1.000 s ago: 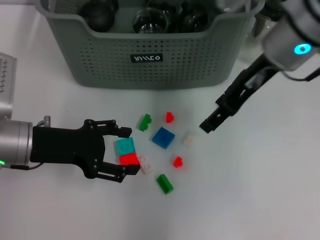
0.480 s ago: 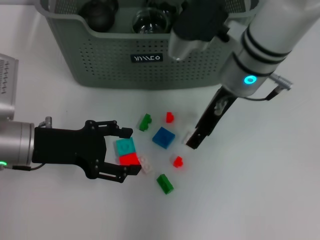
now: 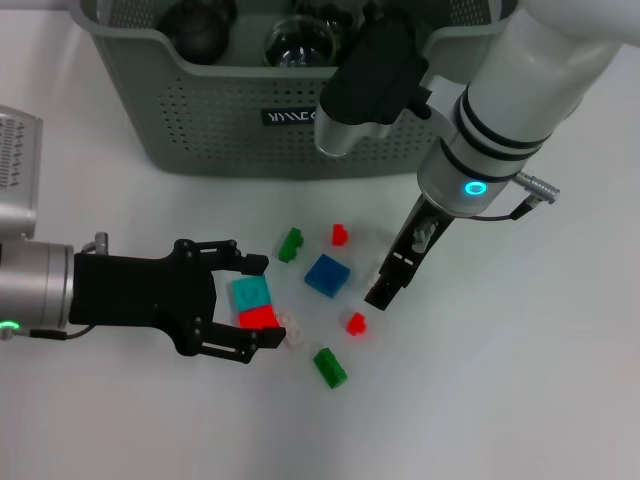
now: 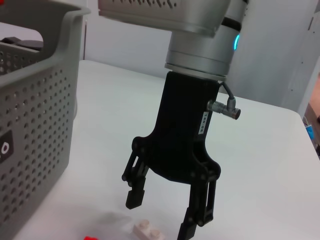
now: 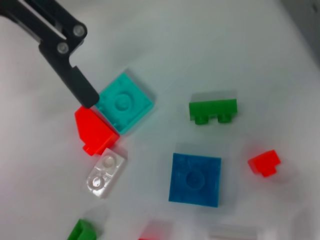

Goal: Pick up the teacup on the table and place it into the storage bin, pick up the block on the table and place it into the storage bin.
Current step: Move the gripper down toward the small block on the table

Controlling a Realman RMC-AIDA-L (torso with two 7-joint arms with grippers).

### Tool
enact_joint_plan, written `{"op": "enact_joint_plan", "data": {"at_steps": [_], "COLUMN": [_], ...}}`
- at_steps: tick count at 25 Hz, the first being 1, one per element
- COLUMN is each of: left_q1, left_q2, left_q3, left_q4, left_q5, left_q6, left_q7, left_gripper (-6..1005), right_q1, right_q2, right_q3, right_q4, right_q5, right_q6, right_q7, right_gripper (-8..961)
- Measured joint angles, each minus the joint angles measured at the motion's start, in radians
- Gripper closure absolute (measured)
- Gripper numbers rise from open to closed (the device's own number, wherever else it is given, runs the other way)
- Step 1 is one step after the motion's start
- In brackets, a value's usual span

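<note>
Nearest the robot, the left end effector (image 3: 252,303) hovers above the bench (image 3: 520,400), fingers spread wide around the teal block (image 3: 251,292) and the red block (image 3: 259,318) touching it, gripping nothing yet. I'd close slowly so only one block gets pinched and the clear block (image 3: 292,330) just beside them isn't shoved. Further out the right end effector (image 3: 383,286) hangs open and empty over a white block (image 4: 146,230), and the storage bin (image 3: 200,120) waits at the back, so lift high over its rim.

A lab-like test bench — plain white table (image 3: 520,400), toy blocks (image 3: 327,275), storage bin (image 3: 200,120) — pale bare walls behind.
</note>
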Motion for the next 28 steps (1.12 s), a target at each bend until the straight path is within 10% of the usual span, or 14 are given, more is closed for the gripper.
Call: {"op": "enact_joint_plan", "data": {"at_steps": [20,28], "left_q1": [-0.001,-0.002], "left_q2": [0.000,0.000], "left_q3": [0.000,0.000], "left_q4": [-0.006,-0.006], "left_q5": [0.003,0.002], "left_q6": [-0.010,-0.011], "left_q7": [0.006,0.006], "left_gripper": [110,110], "right_q1": [0.003,0.006], "right_q2": [0.006,0.006], "right_q3": [-0.094,-0.105], "right_q4": [0.013,0.009], "right_q5": [0.011,0.012], "right_q6": [0.078,0.077], "right_q7": [0.025,0.025], "right_gripper": [138,393]}}
